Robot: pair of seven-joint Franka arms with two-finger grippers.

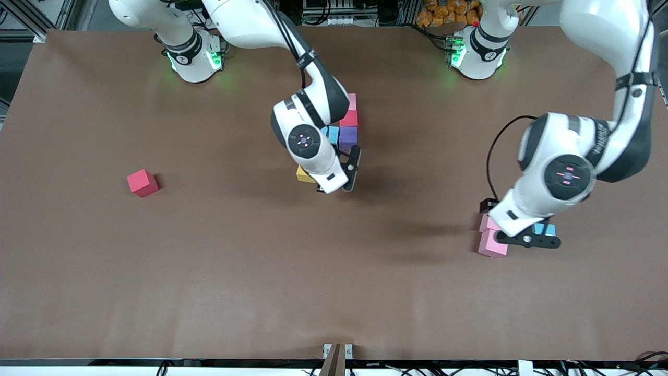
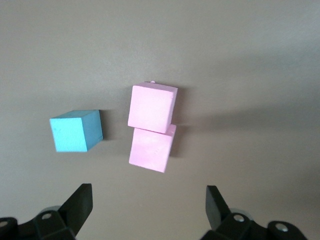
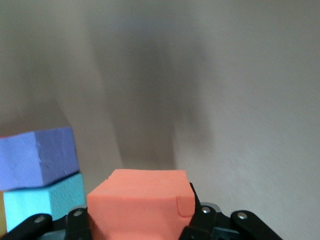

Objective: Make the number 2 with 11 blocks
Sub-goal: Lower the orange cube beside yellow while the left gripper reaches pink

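Observation:
The partly built number 2 [image 1: 348,128] lies mid-table, showing pink, crimson, purple [image 3: 37,157] and light blue [image 3: 42,202] blocks, with a yellow block [image 1: 305,175] nearer the front camera. My right gripper [image 1: 345,172] hovers over this group, shut on an orange block [image 3: 137,205] that the hand hides in the front view. My left gripper [image 2: 149,210] is open above the table, just short of two touching pink blocks [image 2: 152,107] [image 2: 151,148]. A light blue block [image 2: 76,131] sits beside them. Nothing is between the left fingers [image 2: 80,204].
A lone crimson block [image 1: 142,183] rests toward the right arm's end of the table. Both arm bases [image 1: 195,57] [image 1: 477,52] stand along the table's top edge in the front view. Bare brown tabletop [image 1: 313,282] stretches toward the front camera.

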